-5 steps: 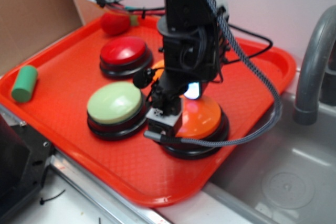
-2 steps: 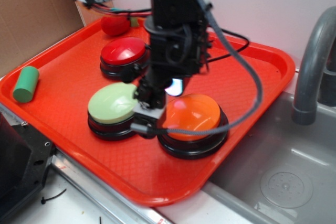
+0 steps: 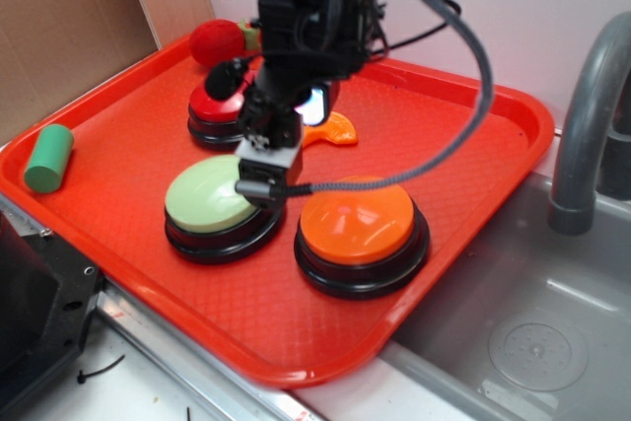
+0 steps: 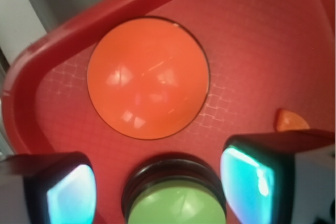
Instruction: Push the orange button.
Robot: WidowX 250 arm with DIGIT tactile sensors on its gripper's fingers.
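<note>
Here, an orange-red tray [image 3: 463, 160] is seen holding three round push buttons, a small orange slice [image 3: 335, 132], a red round item [image 3: 217, 41] and a green cylinder [image 3: 46, 156]. The gripper [image 3: 264, 176] is poised above the pale green button [image 3: 212, 199], with its fingers [image 4: 249, 174] spread apart and nothing held between them. The orange button [image 3: 360, 222] is set just beside the gripper, toward the sink [image 3: 532, 342], and is not touched. The red button [image 3: 212, 107] is partly hidden behind the arm. In the wrist view, the orange button [image 4: 148, 78] is shown ahead of the fingers, near the tray's rounded rim [image 4: 31, 66]. Bare tray floor is left around its dome.
</note>
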